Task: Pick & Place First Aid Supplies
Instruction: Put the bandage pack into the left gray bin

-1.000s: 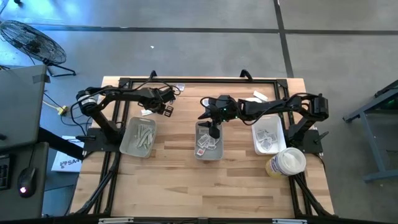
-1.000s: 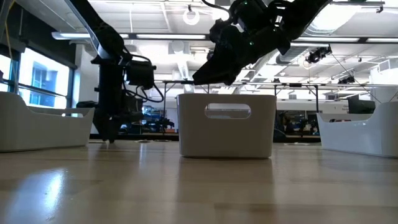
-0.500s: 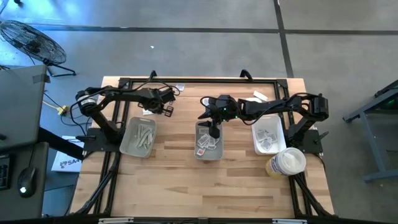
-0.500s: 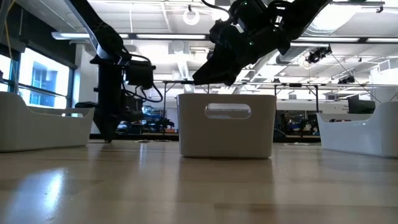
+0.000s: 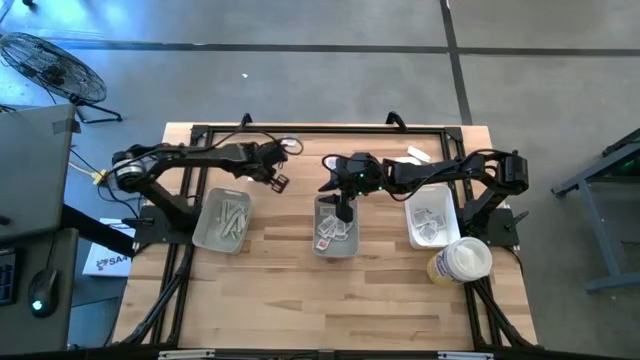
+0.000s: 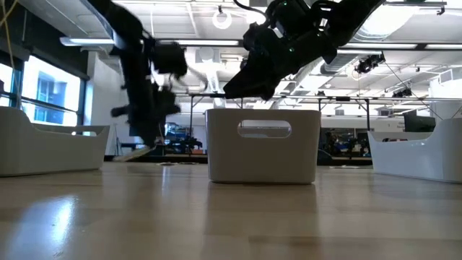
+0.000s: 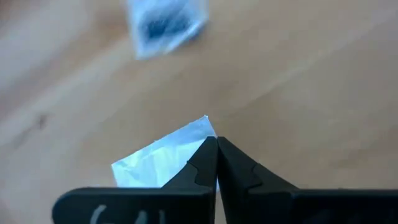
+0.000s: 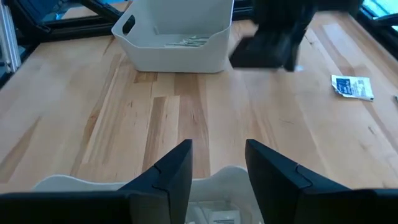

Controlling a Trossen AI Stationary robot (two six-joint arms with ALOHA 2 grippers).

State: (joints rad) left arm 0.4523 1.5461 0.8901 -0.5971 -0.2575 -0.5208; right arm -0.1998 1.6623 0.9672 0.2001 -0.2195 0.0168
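Your left gripper (image 7: 216, 144) has its jaws closed on a flat white packet (image 7: 163, 160), above the bench (image 5: 300, 290) near its far edge, between the left tray (image 5: 224, 221) and the centre tray (image 5: 336, 226). A second packet (image 7: 165, 23) with dark print lies on the wood just beyond it. Your right gripper (image 8: 217, 163) hangs over the centre tray's far rim, jaws apart and holding nothing. Sachets lie in the centre tray and right tray (image 5: 431, 217); pale strips lie in the left one.
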